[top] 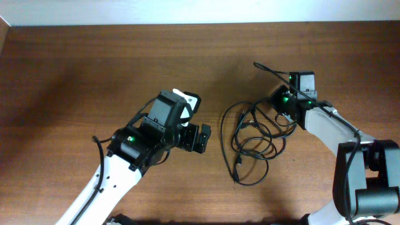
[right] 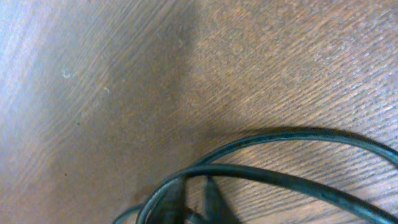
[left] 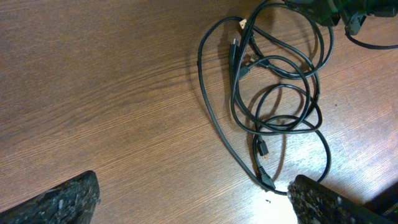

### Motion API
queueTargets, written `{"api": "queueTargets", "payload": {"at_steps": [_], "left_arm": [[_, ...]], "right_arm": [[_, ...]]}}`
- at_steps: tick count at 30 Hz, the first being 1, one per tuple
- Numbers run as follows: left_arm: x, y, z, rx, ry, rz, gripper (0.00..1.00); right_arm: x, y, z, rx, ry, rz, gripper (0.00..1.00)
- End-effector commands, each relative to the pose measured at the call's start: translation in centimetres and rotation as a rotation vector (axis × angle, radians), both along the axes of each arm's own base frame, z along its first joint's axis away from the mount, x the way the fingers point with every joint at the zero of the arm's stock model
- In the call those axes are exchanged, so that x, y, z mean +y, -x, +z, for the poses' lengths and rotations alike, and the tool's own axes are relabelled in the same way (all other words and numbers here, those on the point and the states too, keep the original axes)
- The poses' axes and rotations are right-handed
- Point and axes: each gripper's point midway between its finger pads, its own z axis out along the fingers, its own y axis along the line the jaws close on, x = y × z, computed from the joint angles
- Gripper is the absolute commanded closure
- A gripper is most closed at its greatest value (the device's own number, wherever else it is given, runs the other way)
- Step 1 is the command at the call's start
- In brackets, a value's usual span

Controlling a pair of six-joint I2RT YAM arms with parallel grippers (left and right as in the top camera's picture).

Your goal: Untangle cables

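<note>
The cables (top: 253, 139) lie in one loose tangle on the table (top: 94, 75), between the two grippers and closer to the right one. Several thin black loops overlap there. One long strand bows out on the tangle's left side and runs down to a plug (top: 238, 165) at its near end.

The left gripper (top: 199, 137) hovers just left of the tangle, apart from it, with its jaws spread wide. In the left wrist view (left: 193, 196) the cables (left: 280, 86) lie in the right half, with bare table on the left. The dark plug (left: 266, 182) rests just beside the right-hand finger (left: 323, 199), and a small silver tip (left: 242, 23) shows at the tangle's far edge.

The right gripper (top: 279, 107) sits low at the tangle's upper right edge, closed tight. It is also seen from the left wrist (left: 329, 7), on top of the outermost loop. The right wrist view is blurred and very close: two strands (right: 249, 171) cross over the wood grain. It may be pinching a strand, but no view shows the contact plainly.
</note>
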Motion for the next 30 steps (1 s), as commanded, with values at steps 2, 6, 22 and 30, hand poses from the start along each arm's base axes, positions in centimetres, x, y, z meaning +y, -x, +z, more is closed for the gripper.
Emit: {"api": "queueTargets", "payload": {"at_steps": [2,6,22,30], "left_arm": [[0.1,-0.2,0.9,-0.025,0.008,0.011,0.01],[0.1,-0.2,0.9,-0.025,0.008,0.011,0.01],[0.1,-0.2,0.9,-0.025,0.008,0.011,0.01],[0.1,-0.2,0.9,-0.025,0.008,0.011,0.01]], "right_arm": [[-0.2,-0.2,-0.2,-0.002,0.022,-0.007,0.96],[-0.1,-0.1,-0.3,0.001,0.016,-0.003,0.96],[-1.5,2.1,-1.7,0.151,-0.136,-0.411,0.38],[1.2,-0.1,0.0,0.087,-0.32,-0.359,0.38]]}}
